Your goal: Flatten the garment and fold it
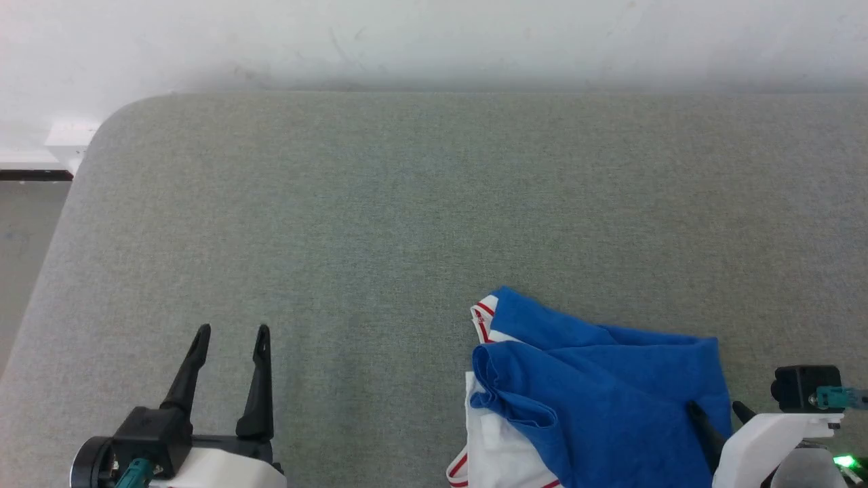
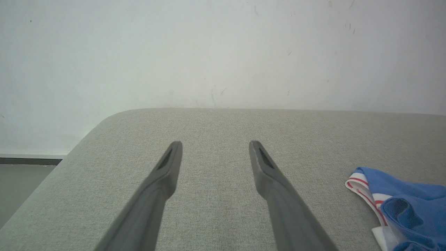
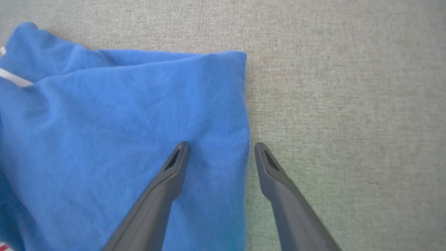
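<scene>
We see a wide grey-green padded table with a rounded far-left corner, set against a scuffed white wall; a strip of grey floor shows past the table's left edge. The garment lies bunched on the near part of the table, right of the middle and close to our right arm, and its lower part runs off the bottom of the head view. Most of what shows is blue cloth, doubled over itself in loose folds with a thick rolled fold along its left side. White cloth with red-striped trim peeks out at its far-left tip and again under the blue at the near left. The left gripper hangs over bare table at the lower left, well apart from the garment, its two dark fingers spread wide with nothing between them. The right gripper also has its fingers spread and grips nothing. It straddles the garment's right edge, one finger over blue cloth and the other over bare table just beside it. We cannot tell whether either tip touches the cloth.
</scene>
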Tool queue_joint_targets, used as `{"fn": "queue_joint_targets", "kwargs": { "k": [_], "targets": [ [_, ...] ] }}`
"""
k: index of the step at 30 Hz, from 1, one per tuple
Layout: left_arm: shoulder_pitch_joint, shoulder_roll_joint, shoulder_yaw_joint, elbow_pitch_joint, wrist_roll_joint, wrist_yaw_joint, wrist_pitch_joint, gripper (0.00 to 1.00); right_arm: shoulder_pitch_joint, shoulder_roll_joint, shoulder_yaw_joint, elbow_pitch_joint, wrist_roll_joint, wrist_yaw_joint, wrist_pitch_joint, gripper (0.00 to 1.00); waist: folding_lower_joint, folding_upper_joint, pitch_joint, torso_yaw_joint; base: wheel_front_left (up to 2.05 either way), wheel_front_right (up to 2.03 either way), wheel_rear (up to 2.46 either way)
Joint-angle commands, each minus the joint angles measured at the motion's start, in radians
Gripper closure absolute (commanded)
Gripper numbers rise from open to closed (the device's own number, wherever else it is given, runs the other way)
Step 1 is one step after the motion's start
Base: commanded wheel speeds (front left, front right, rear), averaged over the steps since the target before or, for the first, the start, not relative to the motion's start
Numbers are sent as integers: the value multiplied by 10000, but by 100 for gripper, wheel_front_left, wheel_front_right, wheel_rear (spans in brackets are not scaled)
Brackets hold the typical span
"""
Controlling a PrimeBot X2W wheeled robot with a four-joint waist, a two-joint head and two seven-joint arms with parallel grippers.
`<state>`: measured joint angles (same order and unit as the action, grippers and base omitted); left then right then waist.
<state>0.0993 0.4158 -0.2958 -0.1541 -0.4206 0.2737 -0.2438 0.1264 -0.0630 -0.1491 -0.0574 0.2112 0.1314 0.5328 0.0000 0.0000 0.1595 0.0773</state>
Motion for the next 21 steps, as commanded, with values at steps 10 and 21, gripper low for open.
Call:
{"fn": "queue_joint_targets", "kwargs": {
  "k": [10, 21],
  "targets": [
    [-178, 190, -101, -120, 119, 27, 229, 0, -180, 98, -34, 1155, 11, -7, -300, 64, 0, 0, -161, 413, 0, 0, 0],
    [-190, 54, -147, -468, 68, 52, 114, 0, -1114, -58, 504, 479, -46, -7, -691, 100, 0, 0, -309, -354, 0, 0, 0]
  ]
}}
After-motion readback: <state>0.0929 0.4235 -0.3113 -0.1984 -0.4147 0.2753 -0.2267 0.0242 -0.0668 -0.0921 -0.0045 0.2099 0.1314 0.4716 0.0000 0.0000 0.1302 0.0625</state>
